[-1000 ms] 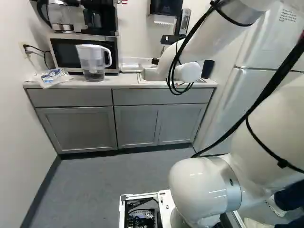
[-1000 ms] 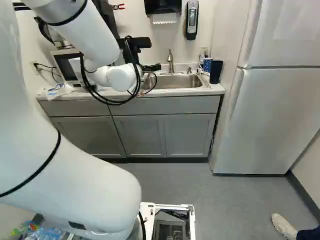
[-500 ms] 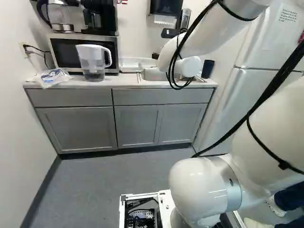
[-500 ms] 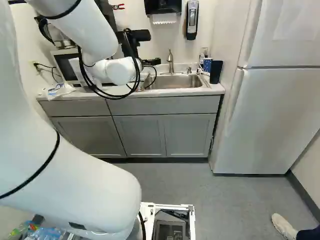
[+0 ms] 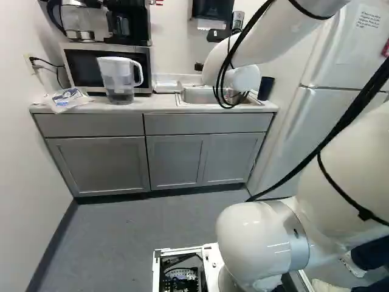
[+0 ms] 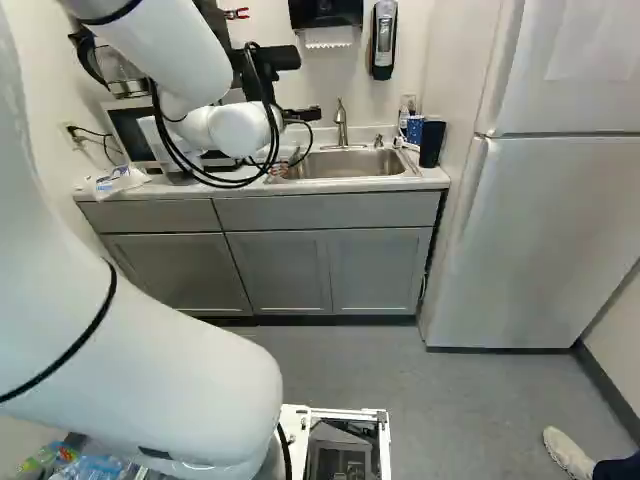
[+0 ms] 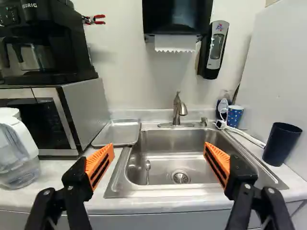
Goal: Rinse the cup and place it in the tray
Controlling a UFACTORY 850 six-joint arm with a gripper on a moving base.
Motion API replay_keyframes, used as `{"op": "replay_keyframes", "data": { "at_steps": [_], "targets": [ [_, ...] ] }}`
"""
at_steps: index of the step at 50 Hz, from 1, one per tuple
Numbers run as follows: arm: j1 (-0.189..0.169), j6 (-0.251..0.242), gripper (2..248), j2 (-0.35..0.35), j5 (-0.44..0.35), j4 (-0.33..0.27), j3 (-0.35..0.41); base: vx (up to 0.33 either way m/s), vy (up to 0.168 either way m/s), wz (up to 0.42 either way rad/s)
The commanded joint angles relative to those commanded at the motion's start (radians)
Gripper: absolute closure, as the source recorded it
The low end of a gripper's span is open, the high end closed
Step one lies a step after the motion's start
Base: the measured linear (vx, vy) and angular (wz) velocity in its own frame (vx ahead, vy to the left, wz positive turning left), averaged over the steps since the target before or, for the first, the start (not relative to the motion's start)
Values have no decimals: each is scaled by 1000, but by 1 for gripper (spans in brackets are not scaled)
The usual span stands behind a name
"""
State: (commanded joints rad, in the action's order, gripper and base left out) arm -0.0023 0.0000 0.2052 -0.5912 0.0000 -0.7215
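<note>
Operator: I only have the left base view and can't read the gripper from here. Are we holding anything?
Observer: No. The wrist view shows the gripper open, with nothing held.
Operator: Next, the rinse. I can't find the faucet behind the arm. Where is it?
Observer: Upright at the back of the sink, seen in the wrist and right base views.
Operator: I do see one dark cup by the sink. Any other cup around there?
Observer: Yes, the wrist view shows a blue cup with white dots farther back on the same side.
</note>
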Motion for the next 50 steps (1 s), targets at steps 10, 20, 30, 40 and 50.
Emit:
{"op": "replay_keyframes", "data": {
  "at_steps": [10, 20, 30, 40, 50],
  "targets": [
    [0, 0, 3, 5, 28, 0, -17, 0, 0, 0],
    [0, 0, 3, 9, 55, 0, -33, 0, 0, 0],
    [0, 0, 3, 13, 79, 0, -51, 0, 0, 0],
    [0, 0, 3, 20, 106, 0, -65, 0, 0, 0],
    [0, 0, 3, 22, 123, 0, -70, 0, 0, 0]
  ]
}}
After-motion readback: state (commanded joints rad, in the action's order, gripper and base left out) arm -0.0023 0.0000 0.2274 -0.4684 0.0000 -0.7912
